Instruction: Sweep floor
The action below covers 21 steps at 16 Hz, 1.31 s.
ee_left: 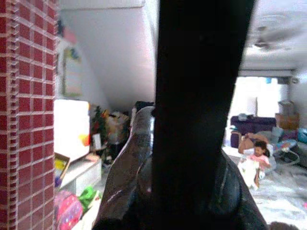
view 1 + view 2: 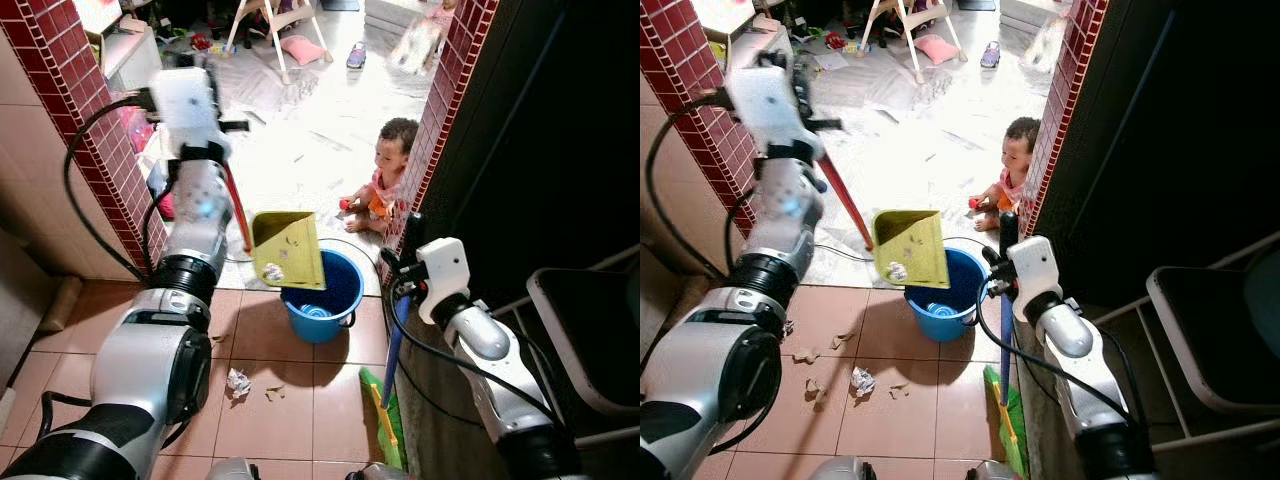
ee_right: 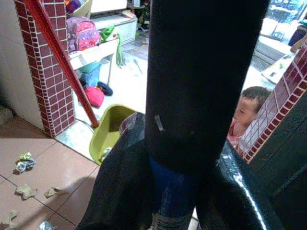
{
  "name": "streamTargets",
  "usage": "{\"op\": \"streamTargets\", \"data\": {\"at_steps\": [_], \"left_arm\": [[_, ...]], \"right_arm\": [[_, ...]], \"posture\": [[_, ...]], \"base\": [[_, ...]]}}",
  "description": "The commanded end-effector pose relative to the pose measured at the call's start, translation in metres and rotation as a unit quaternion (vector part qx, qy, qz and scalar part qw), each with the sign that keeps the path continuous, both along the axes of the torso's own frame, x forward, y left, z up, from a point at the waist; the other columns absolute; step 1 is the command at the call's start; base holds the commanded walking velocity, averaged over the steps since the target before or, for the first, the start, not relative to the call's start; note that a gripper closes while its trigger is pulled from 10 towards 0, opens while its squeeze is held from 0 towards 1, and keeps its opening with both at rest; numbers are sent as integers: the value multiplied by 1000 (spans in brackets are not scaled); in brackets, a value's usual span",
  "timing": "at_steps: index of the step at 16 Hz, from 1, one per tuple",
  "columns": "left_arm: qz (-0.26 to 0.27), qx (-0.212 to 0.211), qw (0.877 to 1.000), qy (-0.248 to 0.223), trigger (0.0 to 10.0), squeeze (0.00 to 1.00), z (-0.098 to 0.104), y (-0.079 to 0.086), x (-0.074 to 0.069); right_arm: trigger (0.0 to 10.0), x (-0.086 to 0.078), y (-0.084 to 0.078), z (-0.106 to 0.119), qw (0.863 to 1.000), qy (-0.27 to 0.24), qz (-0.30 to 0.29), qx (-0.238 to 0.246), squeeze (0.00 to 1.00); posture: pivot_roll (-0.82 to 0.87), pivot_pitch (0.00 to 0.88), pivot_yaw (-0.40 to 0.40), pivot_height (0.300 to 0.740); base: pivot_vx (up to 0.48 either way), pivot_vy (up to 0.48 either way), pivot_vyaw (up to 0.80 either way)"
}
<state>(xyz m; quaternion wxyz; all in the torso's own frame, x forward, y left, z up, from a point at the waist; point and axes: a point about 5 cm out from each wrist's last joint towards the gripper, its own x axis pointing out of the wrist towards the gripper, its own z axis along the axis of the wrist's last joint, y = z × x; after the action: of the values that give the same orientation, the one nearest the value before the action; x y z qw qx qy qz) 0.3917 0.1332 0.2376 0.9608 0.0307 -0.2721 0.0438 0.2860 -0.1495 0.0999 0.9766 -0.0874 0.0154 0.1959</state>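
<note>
The left hand (image 2: 222,160) is raised high beside the red-tiled brick pillar (image 2: 75,110), its fingers clenched on the red handle (image 2: 238,215) of the yellow-green plastic dustpan (image 2: 287,248). The pan hangs tipped over the rim of the round blue plastic bucket (image 2: 335,290), with a crumpled scrap (image 2: 273,271) clinging near its lower lip. More paper scraps (image 2: 238,381) lie on the terracotta floor tiles (image 2: 280,420). To do this step well, the pan likely needs a steeper tilt, kept over the bucket's opening, so the scrap slides in, not onto the floor. A small child (image 2: 385,175) sits just beyond the bucket, so motions should stay slow. The right hand (image 2: 408,258) is closed round the dark blue broom pole (image 2: 392,350), its green head (image 2: 380,410) resting on the floor.
</note>
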Motion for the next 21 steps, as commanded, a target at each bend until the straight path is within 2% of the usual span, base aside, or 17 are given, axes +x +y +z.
{"op": "streamTargets", "data": {"at_steps": [1,2,3,6,10,12,14,17,20,21], "left_arm": [[-21,42,997,-62,10000,0,24,-15,-3],[-35,62,995,-68,10000,0,23,-24,-4],[-64,90,991,-79,10000,0,24,-39,-6],[-96,100,987,-80,10000,0,19,-61,-10],[-98,103,986,-83,10000,0,17,-73,-13],[-130,137,977,-100,10000,0,16,-88,-19],[-143,147,974,-102,10000,0,13,-93,-20],[-227,216,942,-118,10000,0,-7,-120,-38],[-247,225,935,-116,10000,0,-15,-127,-43],[-263,234,928,-120,10000,0,-19,-132,-47]], "right_arm": [[10000,0,-9,9,999,-20,-7,-41,0],[10000,-1,-10,9,999,-21,-10,-41,0],[10000,-2,-11,10,999,-24,-14,-40,0],[10000,-6,-11,9,999,-24,-21,-39,0],[10000,-8,-9,10,999,-26,-24,-38,0],[10000,-8,-10,10,999,-29,-24,-39,0],[10000,-8,-10,10,999,-29,-24,-39,0],[10000,-9,-6,11,998,-38,-15,-49,0],[10000,-10,-4,11,998,-42,-9,-55,0],[10000,-10,-4,11,997,-42,-8,-57,0]], "posture": [[-163,0,3,740],[-166,0,7,740],[-174,0,17,740],[-182,0,34,740],[-193,0,43,740],[-191,0,46,740],[-190,0,47,740],[-185,0,53,740],[-185,0,53,740],[-185,0,53,740]], "base": [[0,0,0],[0,0,0],[0,0,0],[0,0,0],[0,0,0],[0,0,0],[0,0,0],[0,0,0],[0,0,0],[0,0,0]]}}
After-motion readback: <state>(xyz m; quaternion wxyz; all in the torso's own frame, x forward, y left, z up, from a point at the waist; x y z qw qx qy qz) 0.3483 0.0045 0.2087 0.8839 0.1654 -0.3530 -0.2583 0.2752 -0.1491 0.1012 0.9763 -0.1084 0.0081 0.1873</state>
